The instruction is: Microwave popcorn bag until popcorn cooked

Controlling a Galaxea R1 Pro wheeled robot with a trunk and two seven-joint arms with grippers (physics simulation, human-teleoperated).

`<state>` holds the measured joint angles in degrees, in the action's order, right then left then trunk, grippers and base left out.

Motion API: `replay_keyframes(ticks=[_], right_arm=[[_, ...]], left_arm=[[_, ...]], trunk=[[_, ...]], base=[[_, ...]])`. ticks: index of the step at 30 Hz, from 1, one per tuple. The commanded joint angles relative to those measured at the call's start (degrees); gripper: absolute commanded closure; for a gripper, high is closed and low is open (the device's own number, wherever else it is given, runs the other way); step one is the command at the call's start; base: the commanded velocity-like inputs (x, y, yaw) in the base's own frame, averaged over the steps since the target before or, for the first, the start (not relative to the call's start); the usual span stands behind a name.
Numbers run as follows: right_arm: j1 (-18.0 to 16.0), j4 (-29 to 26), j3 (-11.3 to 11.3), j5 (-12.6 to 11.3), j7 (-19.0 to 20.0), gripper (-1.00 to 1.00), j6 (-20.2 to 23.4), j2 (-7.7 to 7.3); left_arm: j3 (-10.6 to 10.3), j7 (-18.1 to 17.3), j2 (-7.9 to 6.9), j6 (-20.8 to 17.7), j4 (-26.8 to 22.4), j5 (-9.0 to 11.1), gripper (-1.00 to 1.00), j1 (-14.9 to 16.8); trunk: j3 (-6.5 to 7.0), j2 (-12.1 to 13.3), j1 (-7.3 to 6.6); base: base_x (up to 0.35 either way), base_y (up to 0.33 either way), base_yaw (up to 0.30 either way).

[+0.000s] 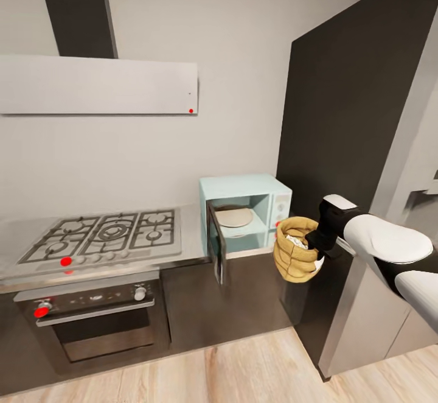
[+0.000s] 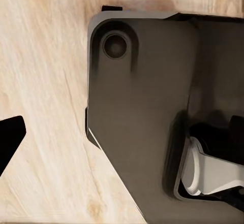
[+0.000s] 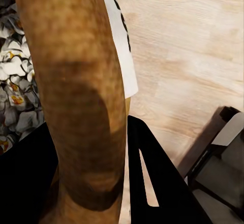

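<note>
The tan popcorn bag [image 1: 295, 260] hangs in the air just right of the microwave [image 1: 267, 187], in front of the countertop [image 1: 191, 232] edge. My right gripper [image 1: 317, 246] is shut on the bag's rolled rim. In the right wrist view the rim [image 3: 76, 92] runs between the black fingers [image 3: 157, 183], and pale popcorn [image 3: 15, 82] fills the bag's inside. The microwave's door [image 1: 216, 245] stands open toward me, showing a round plate [image 1: 234, 216] inside. In the left wrist view, one black fingertip [image 2: 9, 138] of my left gripper shows over the wooden floor.
A steel gas hob [image 1: 103, 235] lies left of the microwave, with a dark oven [image 1: 91, 321] under it and a hood [image 1: 97, 84] above. A tall dark cabinet [image 1: 353, 117] stands close on the right. My dark base [image 2: 142, 117] is over the wooden floor [image 1: 243, 372].
</note>
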<state>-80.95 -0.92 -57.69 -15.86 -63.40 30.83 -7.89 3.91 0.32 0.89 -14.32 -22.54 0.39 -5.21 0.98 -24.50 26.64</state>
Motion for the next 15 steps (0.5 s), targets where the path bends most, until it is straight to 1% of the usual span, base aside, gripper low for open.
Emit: replay_keyframes(ticks=[1, 15], right_arm=[[0.01, -0.07, 0.47, -0.58, -0.20, 1.00, 0.49, -0.02], [0.01, -0.06, 0.47, -0.56, -0.32, 1.00, 0.55, -0.02]], left_arm=[[0.39, 0.03, 0.09, -0.45, -0.23, 0.05, -1.00, -0.06], [0.36, 0.03, 0.09, -0.45, -0.23, 0.05, -1.00, -0.06]], trunk=[[-0.01, -0.03, 0.02], [-0.01, -0.03, 0.02]], base=[[0.000, -0.226, 0.252], [0.000, -0.226, 0.252]])
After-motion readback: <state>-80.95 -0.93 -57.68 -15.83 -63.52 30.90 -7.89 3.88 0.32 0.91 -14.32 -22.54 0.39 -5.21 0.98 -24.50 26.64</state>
